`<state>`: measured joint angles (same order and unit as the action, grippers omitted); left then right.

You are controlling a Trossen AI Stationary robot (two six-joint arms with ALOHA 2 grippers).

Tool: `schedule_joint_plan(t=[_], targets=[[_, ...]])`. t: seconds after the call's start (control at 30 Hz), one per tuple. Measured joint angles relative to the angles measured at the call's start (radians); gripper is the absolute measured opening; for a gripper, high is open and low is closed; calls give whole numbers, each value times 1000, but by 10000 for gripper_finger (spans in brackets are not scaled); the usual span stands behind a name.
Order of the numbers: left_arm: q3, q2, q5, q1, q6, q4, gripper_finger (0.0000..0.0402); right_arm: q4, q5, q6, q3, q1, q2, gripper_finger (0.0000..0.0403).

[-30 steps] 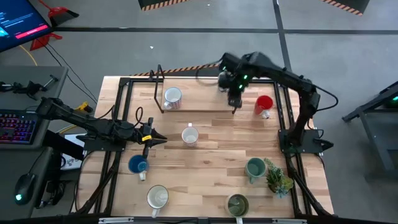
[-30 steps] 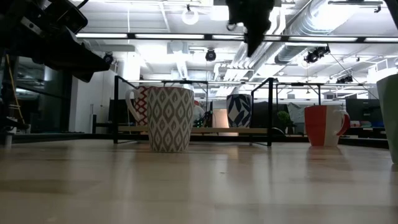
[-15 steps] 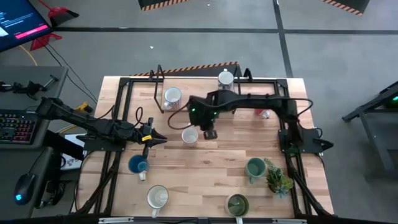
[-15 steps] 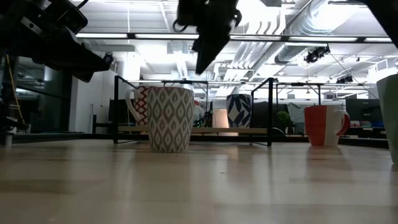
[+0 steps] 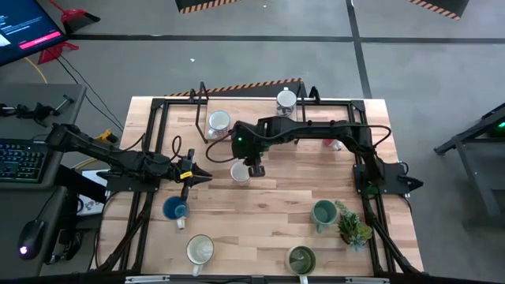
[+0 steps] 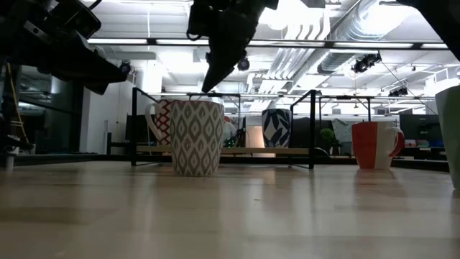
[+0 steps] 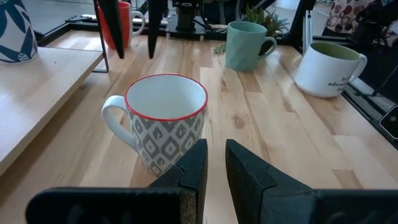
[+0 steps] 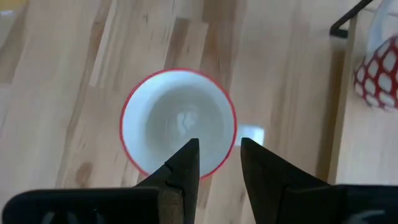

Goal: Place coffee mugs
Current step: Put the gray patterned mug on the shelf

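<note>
A white mug with a grey diamond pattern and a red rim (image 5: 240,172) stands upright on the table's middle (image 6: 195,138). My right gripper (image 5: 254,167) hovers just above its rim, pointing down and open; in the right wrist view (image 8: 219,149) one fingertip sits over the mug's mouth (image 8: 178,121) and the other outside the rim, touching nothing. My left gripper (image 5: 207,178) waits level to the mug's left, fingers a narrow gap apart (image 7: 216,149), aimed at the mug (image 7: 165,121).
A black-framed rack with a wooden shelf (image 5: 260,134) on the far side holds two patterned mugs (image 5: 218,123) (image 5: 286,100). A red mug (image 5: 337,143) shows behind my right arm. A blue mug (image 5: 175,210), white mug (image 5: 200,250), teal mug (image 5: 323,213), olive mug (image 5: 301,259) and plant (image 5: 353,225) stand near.
My right gripper has swept from over the right end of the wooden shelf toward the table's left and near side, and has come down over the patterned mug in the middle. The mugs have stayed in place.
</note>
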<state>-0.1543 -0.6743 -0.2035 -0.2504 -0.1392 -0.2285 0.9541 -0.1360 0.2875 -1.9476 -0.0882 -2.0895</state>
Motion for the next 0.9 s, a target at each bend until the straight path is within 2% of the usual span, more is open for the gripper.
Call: schedule_joint_plan(t=[0.13, 0.3, 0.5, 0.7, 0.8, 0.9], targets=[[0, 0, -27, 1, -11, -43, 49, 35, 8, 31, 1, 16, 31, 97], [-10, 0, -43, 2, 79, -168, 49, -10, 30, 94, 0, 28, 187, 97], [-83, 0, -60, 2, 92, -94, 49, 17, -32, 50, -2, -32, 470, 96], [-160, 0, -46, 2, 72, 67, 49, 196, -42, -32, 3, -38, 700, 96], [-198, 0, -41, 2, 30, 171, 49, 221, 43, -119, 137, -8, 831, 96], [-225, 0, -29, 2, -8, 248, 49, 172, 90, -187, 405, 18, 991, 96]])
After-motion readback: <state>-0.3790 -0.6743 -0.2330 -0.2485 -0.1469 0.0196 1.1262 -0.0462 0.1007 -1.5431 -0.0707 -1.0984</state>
